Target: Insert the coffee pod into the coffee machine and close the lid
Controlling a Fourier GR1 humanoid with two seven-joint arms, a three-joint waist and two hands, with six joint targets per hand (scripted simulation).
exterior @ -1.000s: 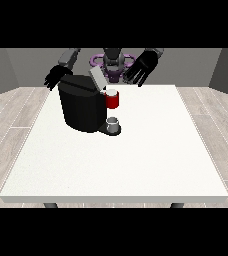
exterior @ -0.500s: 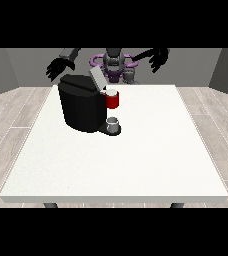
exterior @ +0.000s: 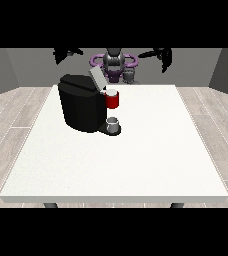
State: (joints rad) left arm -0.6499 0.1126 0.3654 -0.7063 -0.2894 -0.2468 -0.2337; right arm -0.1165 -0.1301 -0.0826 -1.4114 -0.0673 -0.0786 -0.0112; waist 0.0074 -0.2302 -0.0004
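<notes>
The coffee machine (exterior: 82, 107) stands on the left half of the white table (exterior: 136, 160), towards the far side, with its grey lid (exterior: 96, 78) tilted up and open. The red pod holder (exterior: 113, 100) sticks out to the right of the machine's top, with what looks like the coffee pod (exterior: 112, 92) sitting pale in its mouth; whether it is fully seated I cannot tell. A small grey cup (exterior: 113, 123) sits below on the drip base. Both hands are raised high and far back, well apart from the machine. The hand at the view's left (exterior: 67, 53) hangs above and slightly left of the lid and is the nearer one; the hand at the view's right (exterior: 163, 55) is well off to the right. Neither holds anything that shows; how their fingers lie I cannot tell. The lid leans up and back, so closing it calls for a push down from above. The table around the machine is plain white, the floor pale wood planks, the walls grey
</notes>
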